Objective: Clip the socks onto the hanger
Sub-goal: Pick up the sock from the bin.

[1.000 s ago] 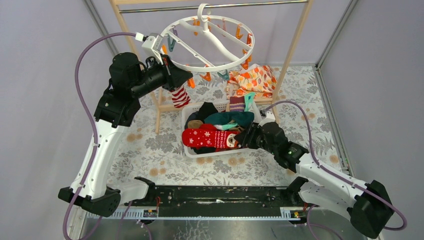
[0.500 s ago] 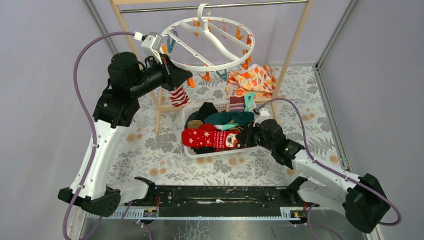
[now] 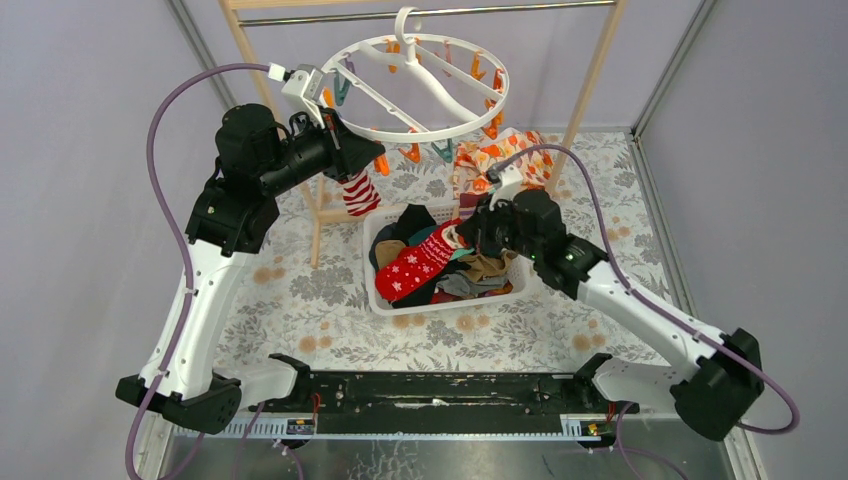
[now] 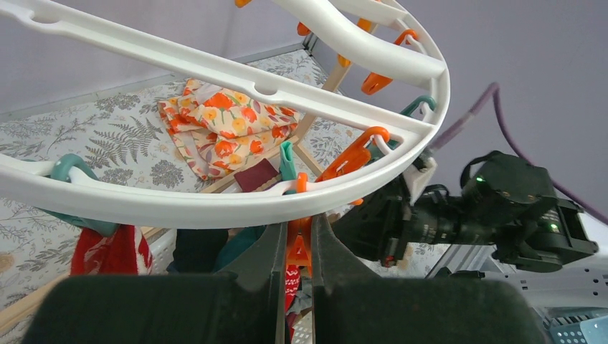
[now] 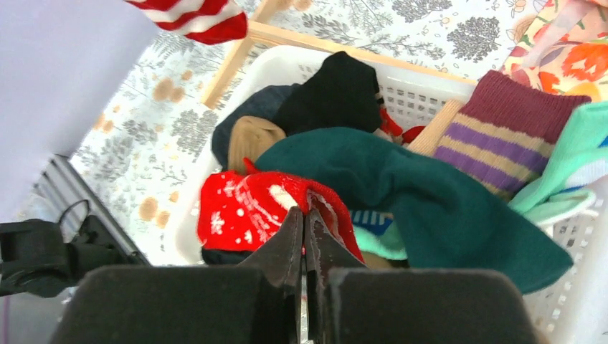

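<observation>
Right hand [image 5: 304, 215] pinching red patterned sock [image 5: 244, 211], now partly lifted from basket [image 5: 287, 61], left hand [image 4: 299, 228] clamping orange clip [image 4: 296, 251]

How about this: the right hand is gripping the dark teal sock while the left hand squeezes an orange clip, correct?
No. The right wrist view shows the right hand gripping the red patterned sock, not the dark teal sock; the left hand does squeeze an orange clip.

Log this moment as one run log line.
left end effector: shut on orange clip under hanger rim | right end effector: shut on red sock over basket | clipped: one striped sock
</observation>
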### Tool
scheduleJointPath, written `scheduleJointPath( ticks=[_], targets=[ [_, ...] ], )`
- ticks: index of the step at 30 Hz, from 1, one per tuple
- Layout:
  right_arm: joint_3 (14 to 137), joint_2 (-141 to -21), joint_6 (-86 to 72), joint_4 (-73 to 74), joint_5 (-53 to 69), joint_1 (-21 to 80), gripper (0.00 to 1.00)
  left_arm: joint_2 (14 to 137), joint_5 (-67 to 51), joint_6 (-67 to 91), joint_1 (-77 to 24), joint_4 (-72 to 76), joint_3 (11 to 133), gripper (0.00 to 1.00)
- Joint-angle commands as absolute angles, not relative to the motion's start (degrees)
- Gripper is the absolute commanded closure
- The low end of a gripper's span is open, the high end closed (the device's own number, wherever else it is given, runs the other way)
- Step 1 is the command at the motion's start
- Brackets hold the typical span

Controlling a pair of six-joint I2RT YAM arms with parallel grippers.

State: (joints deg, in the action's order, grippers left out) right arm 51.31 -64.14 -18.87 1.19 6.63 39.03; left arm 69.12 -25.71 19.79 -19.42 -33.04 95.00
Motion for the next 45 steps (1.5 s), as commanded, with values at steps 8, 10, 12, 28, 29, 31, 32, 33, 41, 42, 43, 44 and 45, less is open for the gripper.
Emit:
scheduleJointPath(
  ticks=[8,10,12,28,29,31,32,33,41,42,43,44,45],
  targets=[
    [63.45,-80.05,-8.44,3.98,0.43,38.43,0.71,69.14,-27.53,19.6,-19.07,-32.34,96.77,1.0],
    [63.92,-80.13,-8.76,2.22,-2.63,38.39,0.58,69.29,-27.65,19.69,-19.07,-32.34,96.64,1.0],
    [63.79,-79.26,-9.77,0.64,-5.08,38.26,0.47,69.15,-27.73,19.69,-19.07,-32.11,96.42,1.0],
    [40.57,-64.34,-44.95,-16.39,3.22,36.43,0.21,69.11,-28.22,19.57,-19.02,-31.98,96.37,1.0],
    [39.03,-64.33,-46.35,-18.06,3.4,36.39,0.21,69.09,-28.21,19.66,-19.07,-31.98,96.41,1.0],
    [37.05,-65.31,-47.72,-20.89,4.56,36.36,0.21,69.01,-28.23,19.69,-19.07,-31.99,96.45,1.0],
    [36.56,-66.02,-48.13,-22.17,5.06,36.32,0.22,68.95,-28.21,19.69,-19.07,-31.99,96.45,1.0],
    [36.14,-66.83,-48.42,-23.39,5.64,36.2,0.22,68.91,-28.22,19.68,-19.07,-31.99,96.5,1.0],
    [35.03,-71.06,-49.27,-29.34,6.67,34.39,0.26,68.56,-27.97,19.04,-19.07,-32.64,96.81,1.0],
    [34.89,-71.17,-49.41,-29.66,6.86,33.95,0.27,68.55,-27.95,18.87,-19.07,-32.69,96.77,1.0],
    [34.56,-71.15,-49.67,-30.27,7.12,33.58,0.27,68.53,-27.98,18.77,-19.06,-32.69,96.77,1.0],
    [34.08,-71.11,-49.92,-31.15,7.27,33.24,0.27,68.6,-27.95,18.73,-19.07,-32.7,96.77,1.0],
    [33.79,-71.23,-50.27,-32.14,7.34,33.02,0.27,68.64,-27.99,18.72,-19.05,-32.7,96.84,1.0]
  ],
)
